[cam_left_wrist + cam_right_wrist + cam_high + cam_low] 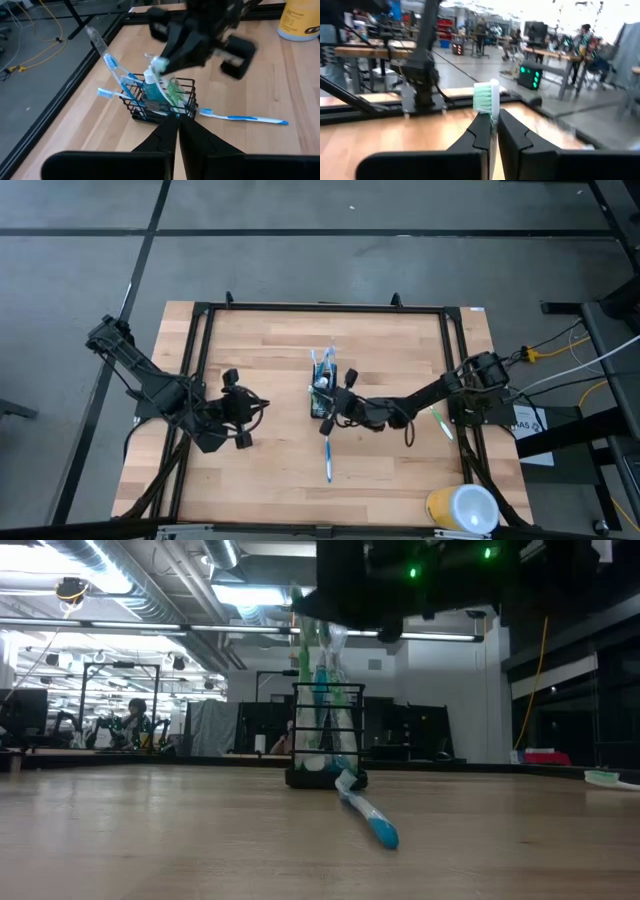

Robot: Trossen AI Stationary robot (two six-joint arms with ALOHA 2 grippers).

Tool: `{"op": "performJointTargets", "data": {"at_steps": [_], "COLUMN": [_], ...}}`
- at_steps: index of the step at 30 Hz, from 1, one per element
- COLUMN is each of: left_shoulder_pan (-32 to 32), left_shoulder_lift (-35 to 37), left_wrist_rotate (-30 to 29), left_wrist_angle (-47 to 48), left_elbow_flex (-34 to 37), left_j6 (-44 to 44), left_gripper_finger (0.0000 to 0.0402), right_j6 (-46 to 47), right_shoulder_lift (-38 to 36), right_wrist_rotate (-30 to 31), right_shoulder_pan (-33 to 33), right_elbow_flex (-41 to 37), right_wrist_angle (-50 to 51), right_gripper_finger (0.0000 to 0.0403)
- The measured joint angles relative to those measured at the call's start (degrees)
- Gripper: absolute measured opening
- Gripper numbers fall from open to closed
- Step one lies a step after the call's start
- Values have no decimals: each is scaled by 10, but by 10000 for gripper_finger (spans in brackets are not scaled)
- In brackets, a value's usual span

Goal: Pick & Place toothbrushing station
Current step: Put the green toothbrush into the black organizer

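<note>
The black mesh holder (pixel 322 392) stands at the table's middle with several toothbrushes and a blue tube in it; it also shows in the left wrist view (pixel 161 100) and the low view (pixel 325 730). My right gripper (pixel 338 402) is over the holder, shut on a green-white toothbrush (pixel 161 82). My left gripper (pixel 243 408) waits left of the holder, shut and empty. A blue-white toothbrush (pixel 328 455) lies flat on the table just in front of the holder. A green-white toothbrush (pixel 441 423) lies at the right. My right gripper pinches the green-white toothbrush by its neck (pixel 493 116), just below the green-bristled head (pixel 486 97), between its two fingers. The head sticks out past the fingertips. The fingers come from the table's right, held level. The handle's lower end (pixel 170 102) reaches into the holder.
A large yellow-and-white cup (pixel 462 508) stands at the near right corner. A black frame (pixel 200 360) runs along the table's left, far and right sides. Bare wood lies left of and in front of the holder.
</note>
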State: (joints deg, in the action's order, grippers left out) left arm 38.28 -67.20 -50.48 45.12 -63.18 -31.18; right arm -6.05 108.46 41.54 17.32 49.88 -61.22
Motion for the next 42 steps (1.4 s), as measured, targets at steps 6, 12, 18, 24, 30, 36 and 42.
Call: {"op": "performJointTargets", "data": {"at_steps": [6, 12, 18, 24, 30, 36, 42], "left_shoulder_pan": [19, 29, 29, 29, 29, 29, 22], "left_shoulder_lift": [0, 0, 0, 0, 13, 42, 64], "left_wrist_rotate": [-2, -11, -25, -24, -24, -57, -87], "left_wrist_angle": [-1, -2, -15, -48, -47, -62, -69], "left_elbow_flex": [0, 0, 0, 0, 0, 0, 0], "left_j6": [-15, -25, -25, -12, -24, 3, 34], "left_gripper_finger": [15, 15, 15, 15, 15, 15, 15], "right_j6": [32, 6, 112, 198, 207, 366, 404], "right_shoulder_lift": [-24, -91, -164, -215, -287, -324, -253], "right_wrist_rotate": [38, 121, 181, 291, 416, 118, -101], "right_shoulder_pan": [13, 48, 77, 113, 185, 177, 151], "right_elbow_flex": [-8, -8, -8, -8, -8, -3, 150], "right_wrist_angle": [0, 19, 172, 270, 336, 422, 438], "right_gripper_finger": [92, 190, 207, 188, 159, 135, 119]}}
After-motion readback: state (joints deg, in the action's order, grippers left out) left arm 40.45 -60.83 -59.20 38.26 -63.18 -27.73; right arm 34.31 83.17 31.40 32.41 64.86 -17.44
